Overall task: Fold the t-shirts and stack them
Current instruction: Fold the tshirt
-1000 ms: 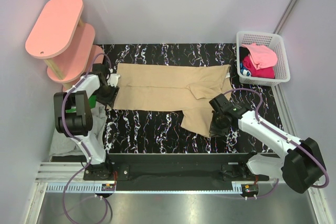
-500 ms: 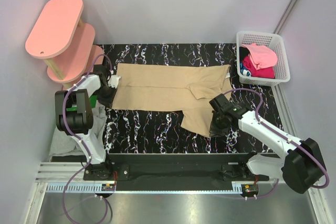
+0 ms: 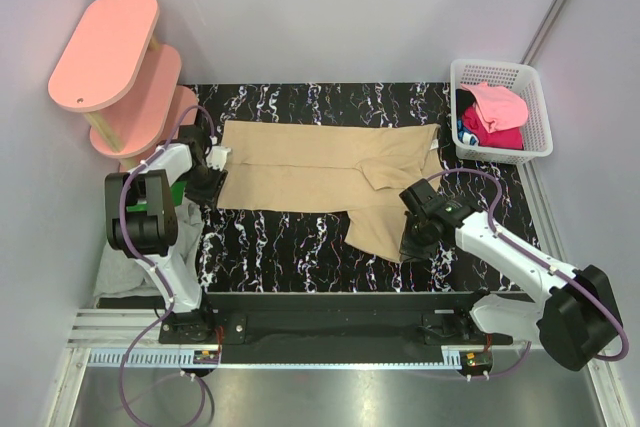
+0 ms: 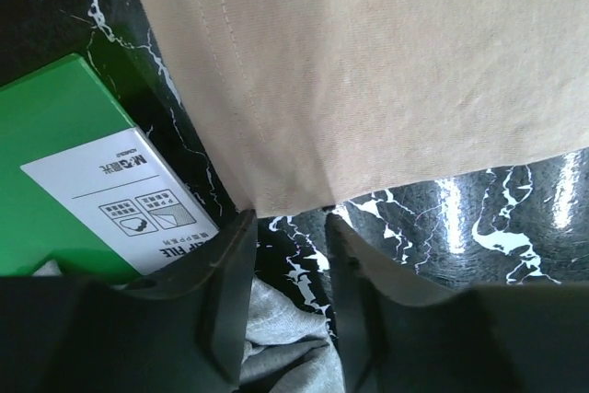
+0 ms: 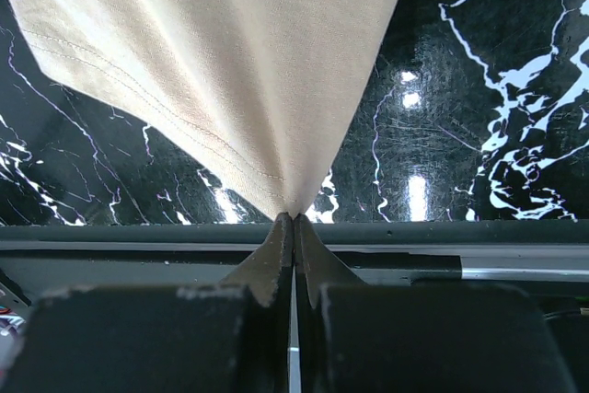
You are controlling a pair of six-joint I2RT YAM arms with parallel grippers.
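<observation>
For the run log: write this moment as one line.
left gripper: open at tan t-shirt edge | right gripper: shut on tan t-shirt corner

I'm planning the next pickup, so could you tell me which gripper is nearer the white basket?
Right. The right gripper, pinching the tan t-shirt at its near corner, is in front and left of the basket; the left gripper is at the shirt's far-left edge.

Parted pincer (image 4: 290, 221) at tan t-shirt (image 4: 386, 71) corner, green box (image 4: 55, 154) alongside
</observation>
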